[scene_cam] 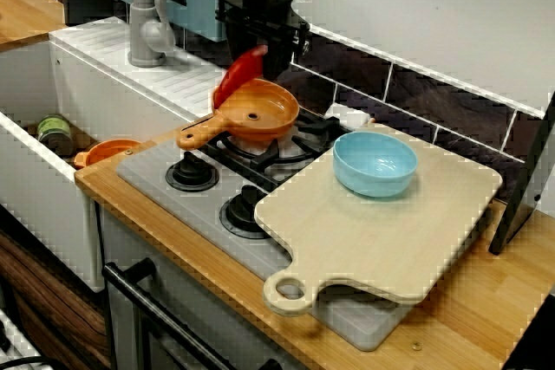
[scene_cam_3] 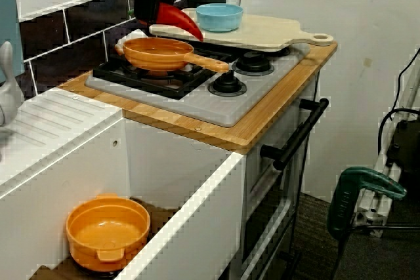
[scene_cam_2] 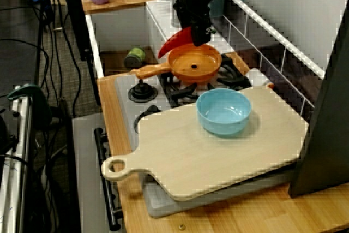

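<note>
My gripper (scene_cam: 267,51) was clenched on the top end of a red piece (scene_cam: 238,77), a curved, glossy thing whose kind I could not make out. The piece slanted down and to the left from my fingers. Its lower tip hung just over the far left rim of the pan (scene_cam: 260,112). In the front view I could not tell whether the tip touched the rim. In the view from the board's end, the red piece (scene_cam_2: 175,42) showed left of my gripper (scene_cam_2: 199,32), above the pan's far edge.

The pan was orange and sat level on the far left burner of the hob (scene_cam: 152,181). Its handle pointed left and a little near, toward the sink (scene_cam: 35,181). Two black round fittings (scene_cam: 192,172) stood on the near side of the hob, in front of the pan.

A pale wooden board (scene_cam: 390,231) lay over the right part of the hob, with its looped handle at the near left corner. A blue bowl (scene_cam: 375,162) stood upright on the far part of the board, just right of the pan and apart from my gripper.

Down in the sink, to the left, sat an orange pot (scene_cam: 108,152) and, beyond it, a green can (scene_cam: 55,134). A grey tap (scene_cam: 149,28) rose from the far side of the white drainer.
</note>
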`<state>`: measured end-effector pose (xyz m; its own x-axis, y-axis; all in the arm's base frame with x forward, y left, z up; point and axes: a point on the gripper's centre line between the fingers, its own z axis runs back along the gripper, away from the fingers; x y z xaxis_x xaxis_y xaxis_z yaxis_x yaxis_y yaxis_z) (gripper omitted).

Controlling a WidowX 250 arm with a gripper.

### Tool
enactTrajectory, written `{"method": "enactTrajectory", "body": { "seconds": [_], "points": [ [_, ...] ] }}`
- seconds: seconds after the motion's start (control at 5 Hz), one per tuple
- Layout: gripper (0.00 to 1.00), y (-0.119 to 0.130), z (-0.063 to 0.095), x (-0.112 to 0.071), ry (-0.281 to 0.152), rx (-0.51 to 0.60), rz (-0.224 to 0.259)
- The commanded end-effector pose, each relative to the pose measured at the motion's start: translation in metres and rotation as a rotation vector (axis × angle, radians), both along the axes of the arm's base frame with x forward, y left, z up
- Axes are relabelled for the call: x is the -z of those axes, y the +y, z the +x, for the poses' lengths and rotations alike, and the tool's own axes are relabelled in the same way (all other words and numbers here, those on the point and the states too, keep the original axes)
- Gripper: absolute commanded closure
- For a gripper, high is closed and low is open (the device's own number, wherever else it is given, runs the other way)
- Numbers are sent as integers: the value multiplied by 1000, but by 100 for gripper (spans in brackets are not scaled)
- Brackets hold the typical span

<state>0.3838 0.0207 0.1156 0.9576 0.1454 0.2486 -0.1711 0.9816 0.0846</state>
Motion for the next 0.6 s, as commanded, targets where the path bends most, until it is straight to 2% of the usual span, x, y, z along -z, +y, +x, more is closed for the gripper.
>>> {"method": "enactTrajectory", "body": {
  "seconds": [0.0, 0.2, 0.4],
  "points": [
    [100, 15, 8, -5, -23, 0, 24],
    [53, 14, 8, -3, -14, -1, 27],
    [0, 13, 6, -7, -8, -3, 19]
  ]
}}
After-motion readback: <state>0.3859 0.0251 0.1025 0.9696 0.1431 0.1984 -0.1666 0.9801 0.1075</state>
